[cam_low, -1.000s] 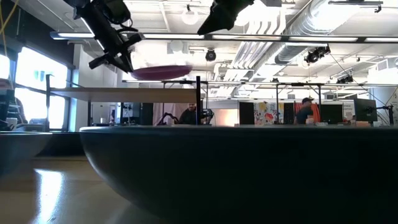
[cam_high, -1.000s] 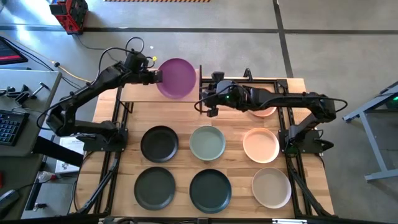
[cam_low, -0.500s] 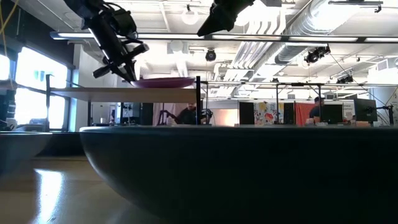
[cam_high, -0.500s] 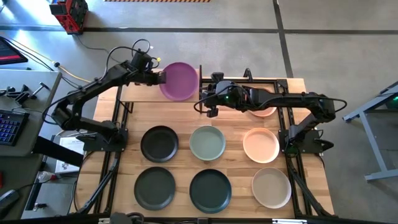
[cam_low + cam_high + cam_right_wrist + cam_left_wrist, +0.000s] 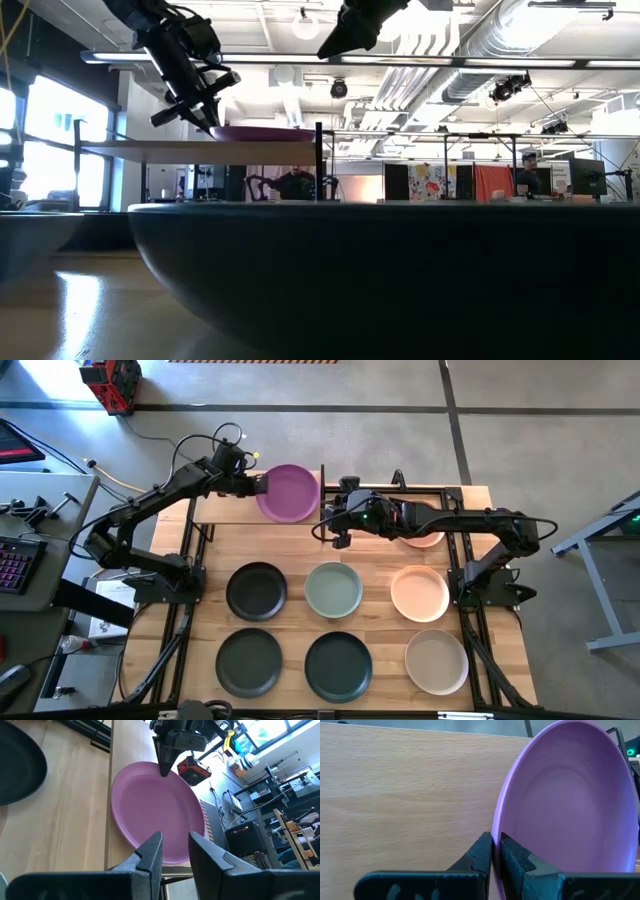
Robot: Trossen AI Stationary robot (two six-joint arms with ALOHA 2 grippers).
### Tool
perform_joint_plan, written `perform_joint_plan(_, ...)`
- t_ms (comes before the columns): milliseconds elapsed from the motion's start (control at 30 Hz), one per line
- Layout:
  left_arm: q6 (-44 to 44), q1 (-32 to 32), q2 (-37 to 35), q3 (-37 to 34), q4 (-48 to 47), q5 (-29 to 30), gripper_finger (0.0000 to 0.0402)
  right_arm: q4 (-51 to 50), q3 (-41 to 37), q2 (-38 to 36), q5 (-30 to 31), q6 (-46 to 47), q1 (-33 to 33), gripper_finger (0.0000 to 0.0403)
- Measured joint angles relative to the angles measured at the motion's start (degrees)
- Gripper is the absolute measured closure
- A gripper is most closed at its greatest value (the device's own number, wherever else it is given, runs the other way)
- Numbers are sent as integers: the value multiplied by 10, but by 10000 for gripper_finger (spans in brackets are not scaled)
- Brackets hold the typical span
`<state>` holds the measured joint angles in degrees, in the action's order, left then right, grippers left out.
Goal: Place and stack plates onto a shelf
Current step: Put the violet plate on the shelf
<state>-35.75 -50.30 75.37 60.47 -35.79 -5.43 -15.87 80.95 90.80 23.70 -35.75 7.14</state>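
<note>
Plates lie across the wooden table (image 5: 380,635) in the high view: a black plate (image 5: 256,590), a green plate (image 5: 333,589) and a peach plate (image 5: 419,593) in one row, and two dark grey plates (image 5: 249,662) (image 5: 338,666) with a beige plate (image 5: 436,661) in the row nearer six o'clock. The purple plate (image 5: 290,493) lies flat on the shelf (image 5: 225,510), toward the panel's three o'clock end, with its rim just reaching past the twelve o'clock edge of the panel. The left gripper (image 5: 257,485) is at the plate's nine o'clock side; in the left wrist view its fingers (image 5: 481,851) stand on either side of the rim with only a thin slit between them, and whether they pinch the rim or have let go I cannot tell. The right gripper (image 5: 333,523) hangs just beside the purple plate, at its four o'clock, holding nothing, its jaws a little apart in the right wrist view. Another peach plate (image 5: 424,539) shows partly under the right arm, at three o'clock of that gripper.
</note>
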Motion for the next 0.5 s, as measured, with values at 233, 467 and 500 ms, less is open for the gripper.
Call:
perform_joint_plan(233,6,-1,0,0,1,0,385,0,0,0,0,0,0,320)
perform_joint_plan(467,0,-12,0,0,1,-40,384,-2,0,0,0,25,0,320)
perform_joint_plan(500,0,-12,0,0,1,-43,384,-2,0,0,0,28,0,320)
